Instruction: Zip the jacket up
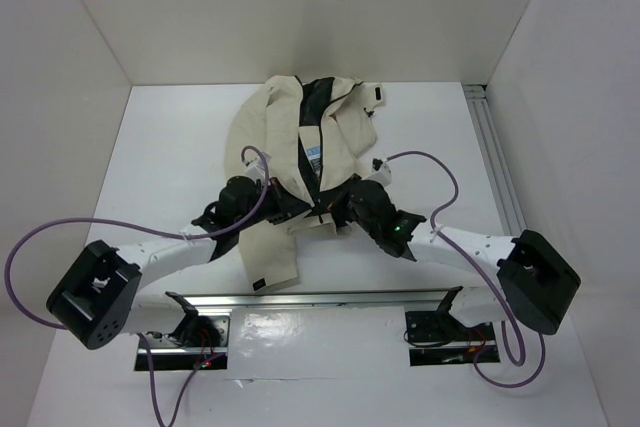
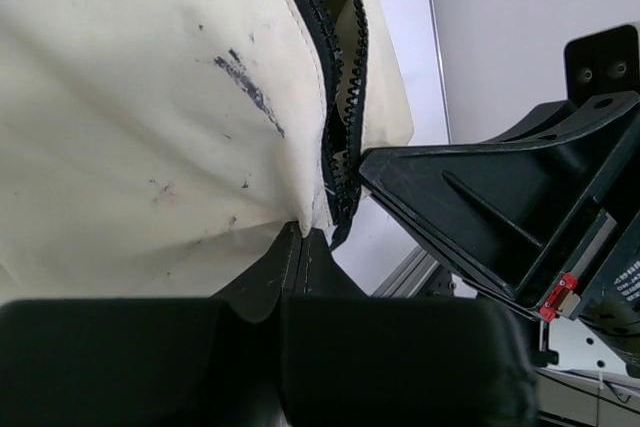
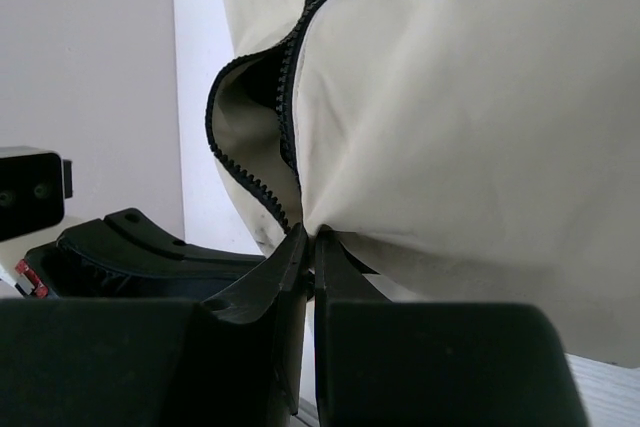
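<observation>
The jacket lies unzipped; left jaws and right jaws clamp its near hem flanking the zipper, probably to align its ends.

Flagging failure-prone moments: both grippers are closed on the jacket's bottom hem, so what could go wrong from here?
The left gripper and right gripper each pinch only a thin hem fold of the jacket; it might slip out. The zipper teeth curl apart, so joining may misalign. The grippers sit close and could collide.
</observation>
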Robot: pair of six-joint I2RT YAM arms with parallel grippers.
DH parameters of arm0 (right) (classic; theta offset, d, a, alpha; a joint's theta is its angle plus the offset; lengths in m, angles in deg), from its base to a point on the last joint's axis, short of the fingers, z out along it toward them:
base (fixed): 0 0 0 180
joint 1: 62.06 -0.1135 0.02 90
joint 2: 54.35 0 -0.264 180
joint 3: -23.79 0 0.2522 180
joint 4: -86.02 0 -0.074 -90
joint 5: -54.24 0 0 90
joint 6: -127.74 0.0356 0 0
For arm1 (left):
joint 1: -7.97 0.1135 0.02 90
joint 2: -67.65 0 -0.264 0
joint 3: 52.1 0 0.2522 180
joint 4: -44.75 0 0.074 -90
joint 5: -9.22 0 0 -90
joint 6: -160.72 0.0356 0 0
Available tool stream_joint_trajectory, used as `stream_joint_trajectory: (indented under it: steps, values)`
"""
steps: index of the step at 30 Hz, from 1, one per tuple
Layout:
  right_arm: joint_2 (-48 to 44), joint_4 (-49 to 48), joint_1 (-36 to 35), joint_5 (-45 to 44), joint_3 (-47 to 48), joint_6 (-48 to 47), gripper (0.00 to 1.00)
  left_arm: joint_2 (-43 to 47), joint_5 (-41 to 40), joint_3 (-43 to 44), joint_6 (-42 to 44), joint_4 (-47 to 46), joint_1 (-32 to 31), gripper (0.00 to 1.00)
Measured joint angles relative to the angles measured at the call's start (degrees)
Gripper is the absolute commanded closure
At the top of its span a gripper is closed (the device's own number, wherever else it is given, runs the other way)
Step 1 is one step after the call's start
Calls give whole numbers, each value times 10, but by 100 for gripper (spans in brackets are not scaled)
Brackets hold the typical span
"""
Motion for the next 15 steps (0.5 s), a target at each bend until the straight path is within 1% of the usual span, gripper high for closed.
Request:
stream_joint_trajectory:
  steps: [14,15]
  values:
    - [9,12,0,16,19,-12,100,12,-12,21,57,56,0,100]
    - [11,16,0,18,22,-18,98,12,-11,22,60,57,0,100]
